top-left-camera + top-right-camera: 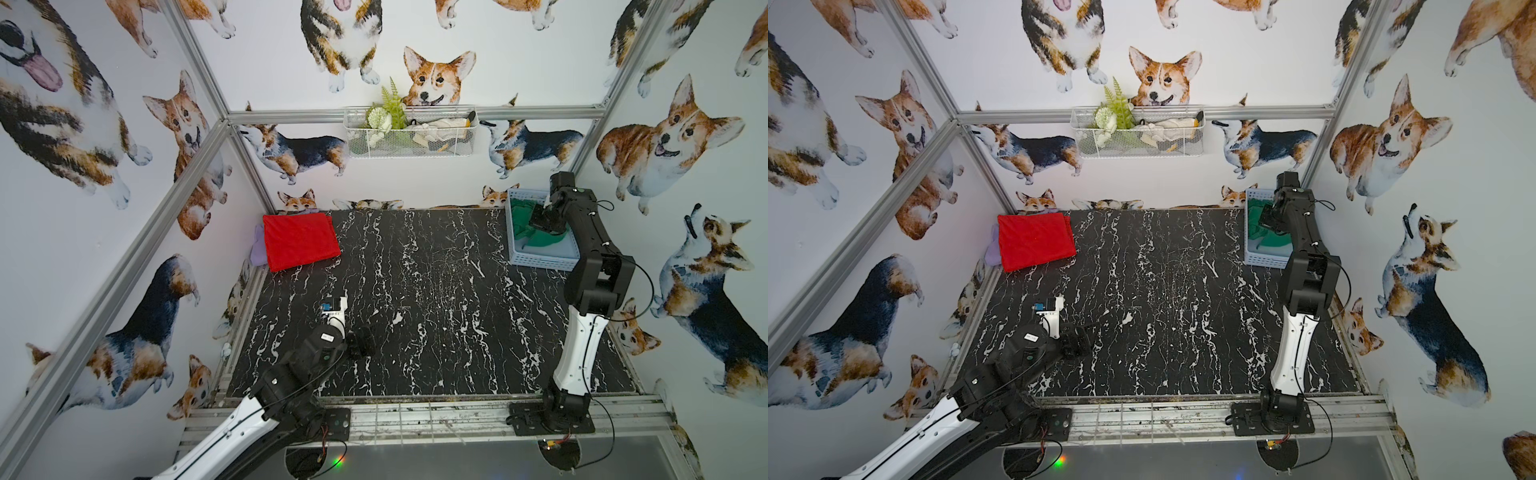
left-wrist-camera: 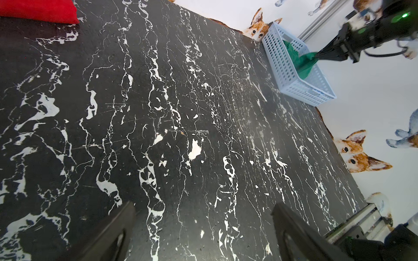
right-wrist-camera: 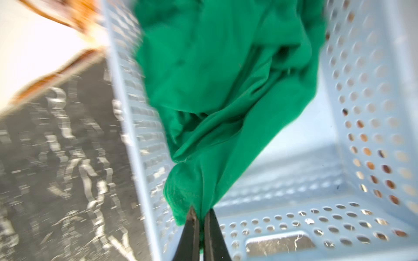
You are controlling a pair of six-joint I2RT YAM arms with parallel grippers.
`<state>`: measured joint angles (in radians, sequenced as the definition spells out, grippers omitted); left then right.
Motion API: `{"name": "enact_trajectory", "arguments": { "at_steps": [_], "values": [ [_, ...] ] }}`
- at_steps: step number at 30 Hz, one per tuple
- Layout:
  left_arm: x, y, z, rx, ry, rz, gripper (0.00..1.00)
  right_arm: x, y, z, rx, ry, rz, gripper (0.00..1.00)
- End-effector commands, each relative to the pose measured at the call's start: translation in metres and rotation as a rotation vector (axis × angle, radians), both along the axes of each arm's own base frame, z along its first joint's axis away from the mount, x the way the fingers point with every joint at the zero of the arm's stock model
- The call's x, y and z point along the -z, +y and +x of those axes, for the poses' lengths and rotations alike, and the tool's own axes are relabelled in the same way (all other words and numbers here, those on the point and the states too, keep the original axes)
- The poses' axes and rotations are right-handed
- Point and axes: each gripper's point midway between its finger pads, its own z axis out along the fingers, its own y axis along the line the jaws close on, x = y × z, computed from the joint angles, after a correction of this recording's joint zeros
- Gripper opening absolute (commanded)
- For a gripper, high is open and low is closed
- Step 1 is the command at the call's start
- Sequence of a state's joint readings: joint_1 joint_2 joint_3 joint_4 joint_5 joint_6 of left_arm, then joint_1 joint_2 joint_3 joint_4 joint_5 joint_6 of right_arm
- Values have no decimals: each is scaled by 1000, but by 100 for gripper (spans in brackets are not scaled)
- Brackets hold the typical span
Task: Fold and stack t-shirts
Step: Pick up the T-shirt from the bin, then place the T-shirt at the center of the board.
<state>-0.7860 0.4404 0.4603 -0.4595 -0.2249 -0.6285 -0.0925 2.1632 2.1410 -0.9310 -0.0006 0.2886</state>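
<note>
The right gripper [image 3: 201, 211] is clamped on a bunched edge of the dark green cloth t-shirt [image 3: 214, 79], crumpled inside the pale blue perforated plastic basket [image 3: 362, 113]. Hazard: the small pinch may slip, or cloth may catch the rim and drag the basket. The left gripper [image 2: 203, 210] is spread wide, empty.

Green t-shirt [image 3: 203, 79], red t-shirt [image 1: 300, 241], blue basket [image 1: 536, 259], black white-veined table [image 1: 436, 311].
</note>
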Motion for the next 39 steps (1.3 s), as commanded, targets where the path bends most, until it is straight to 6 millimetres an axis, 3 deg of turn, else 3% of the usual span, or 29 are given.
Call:
{"name": "enact_trajectory", "arguments": {
  "at_steps": [1, 3, 5, 6, 8, 11, 15, 17, 20, 25, 26, 28, 29, 32, 39],
  "values": [
    [-3, -6, 1, 17, -7, -31, 100, -76, 25, 4, -79, -203, -38, 0],
    [-2, -7, 0, 21, -5, -37, 100, -106, 45, -2, -127, -274, -51, 0],
    [-1, -8, 0, 21, -5, -42, 100, -150, 71, -15, -196, -376, -67, 0],
    [0, -8, 0, 20, -7, -45, 100, -181, 93, -28, -250, -452, -82, 0],
    [3, -8, 0, 20, -5, -52, 100, -223, 124, -51, -335, -555, -98, 0],
    [7, -9, 1, 19, -8, -62, 100, -292, 184, -109, -526, -750, -81, 0],
    [10, -13, 3, 23, -11, -76, 100, -342, 232, -180, -710, -931, -36, 0],
    [11, -15, 4, 25, -8, -76, 100, -352, 238, -201, -727, -967, -34, 0],
    [11, -18, 5, 32, -4, -77, 100, -339, 238, -204, -727, -920, -22, 0],
    [7, -23, 9, 39, -2, -79, 100, -278, 233, -185, -659, -779, -53, 1],
    [6, -25, 10, 42, 0, -80, 100, -258, 227, -178, -615, -724, -78, 30],
    [2, -28, 11, 47, -1, -87, 100, -227, 219, -169, -556, -648, -112, 54],
    [1, -30, 12, 52, 0, -85, 100, -212, 216, -166, -534, -611, -125, 98],
    [-1, -34, 15, 60, 9, -66, 100, -166, 207, -164, -459, -487, -134, 100],
    [0, -58, 31, 90, 91, -3, 100, -101, 195, -192, -351, -376, -42, 100]
  ]
}}
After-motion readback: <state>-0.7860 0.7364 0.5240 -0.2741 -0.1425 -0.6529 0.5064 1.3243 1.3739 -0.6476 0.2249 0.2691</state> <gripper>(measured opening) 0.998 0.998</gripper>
